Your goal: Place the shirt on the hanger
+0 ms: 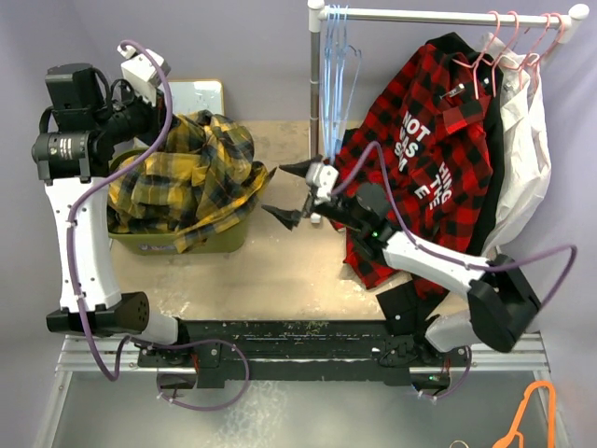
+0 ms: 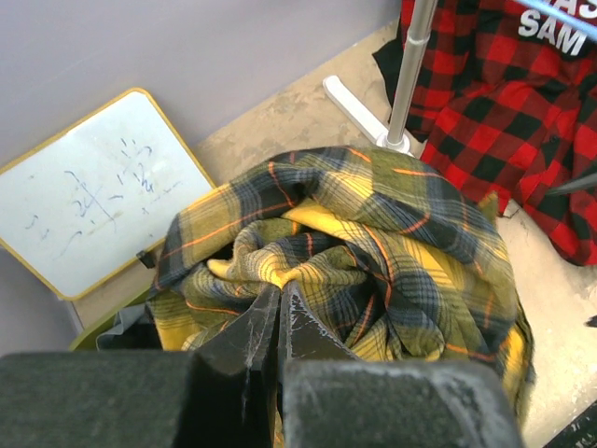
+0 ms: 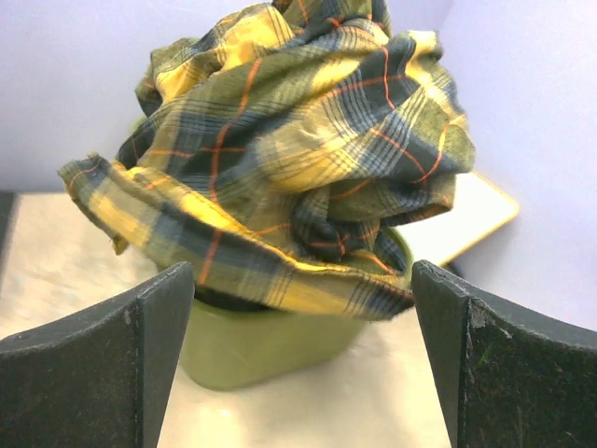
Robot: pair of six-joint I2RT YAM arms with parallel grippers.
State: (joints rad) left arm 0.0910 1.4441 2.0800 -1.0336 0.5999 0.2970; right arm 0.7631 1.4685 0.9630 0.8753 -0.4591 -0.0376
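The yellow-and-navy plaid shirt (image 1: 187, 177) is piled in a green bin (image 1: 187, 245) at the left and spills over the rim. My left gripper (image 1: 168, 126) is at the top of the pile. In the left wrist view it (image 2: 280, 287) is shut on a raised fold of the shirt (image 2: 373, 243). My right gripper (image 1: 287, 193) is open and empty, to the right of the bin, and points at it. In the right wrist view it (image 3: 300, 278) frames the shirt's hanging hem (image 3: 298, 140), apart from it. Several light-blue wire hangers (image 1: 336, 65) hang at the rail's left end.
A garment rack (image 1: 438, 16) stands at the back right with a red-and-black checked shirt (image 1: 420, 159), a white garment (image 1: 522, 159) and pink hangers (image 1: 508, 42). Its pole (image 2: 410, 75) stands right of the bin. A whiteboard (image 2: 93, 205) leans behind the bin. An orange hanger (image 1: 532, 415) lies at the bottom right.
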